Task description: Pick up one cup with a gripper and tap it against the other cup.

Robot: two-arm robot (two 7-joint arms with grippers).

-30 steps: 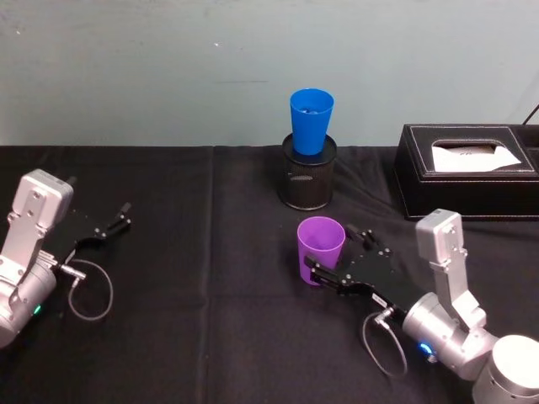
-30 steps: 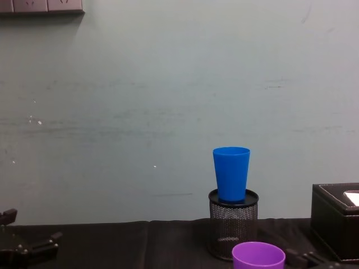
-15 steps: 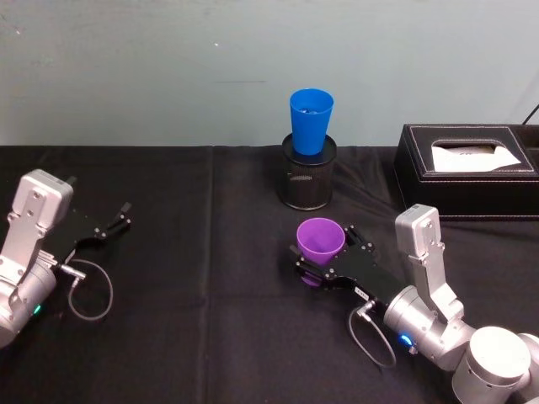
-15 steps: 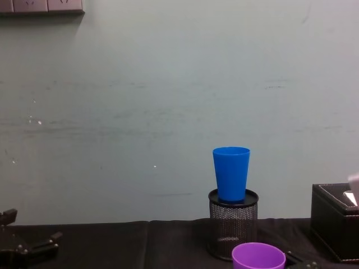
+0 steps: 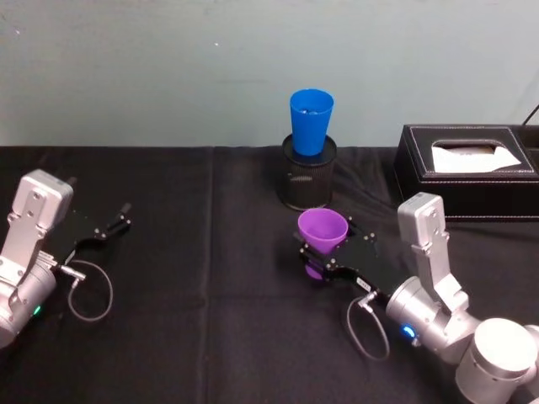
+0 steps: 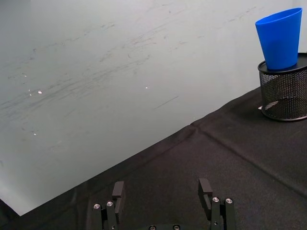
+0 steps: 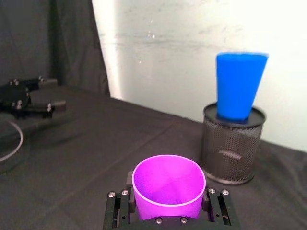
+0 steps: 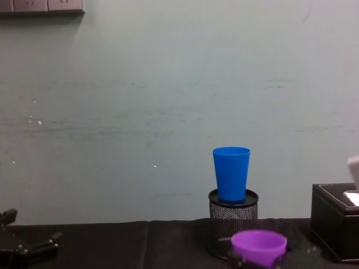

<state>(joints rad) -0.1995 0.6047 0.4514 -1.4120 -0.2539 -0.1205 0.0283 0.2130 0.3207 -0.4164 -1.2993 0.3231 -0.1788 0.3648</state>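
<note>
The purple cup [image 5: 322, 235] hangs upright a little above the black table, held low on its body by my right gripper [image 5: 327, 261]. In the right wrist view the purple cup [image 7: 168, 186] sits between the black fingers [image 7: 117, 206], and in the chest view the purple cup [image 8: 258, 246] is in front of the holder. The blue cup [image 5: 311, 120] stands on a black wire-mesh pen holder [image 5: 307, 179] just behind; the blue cup [image 7: 239, 85] and blue cup [image 8: 231, 173] are apart from the purple one. My left gripper [image 5: 112, 224] rests open at the far left.
A black tissue box [image 5: 465, 168] stands at the back right, close to my right arm. A loose cable [image 5: 88, 290] loops beside the left arm. The black cloth [image 5: 202, 286] between the two arms is bare. A pale wall runs behind the table.
The right gripper has lifted the purple cup off the table. The left arm and the blue cup have not moved.
</note>
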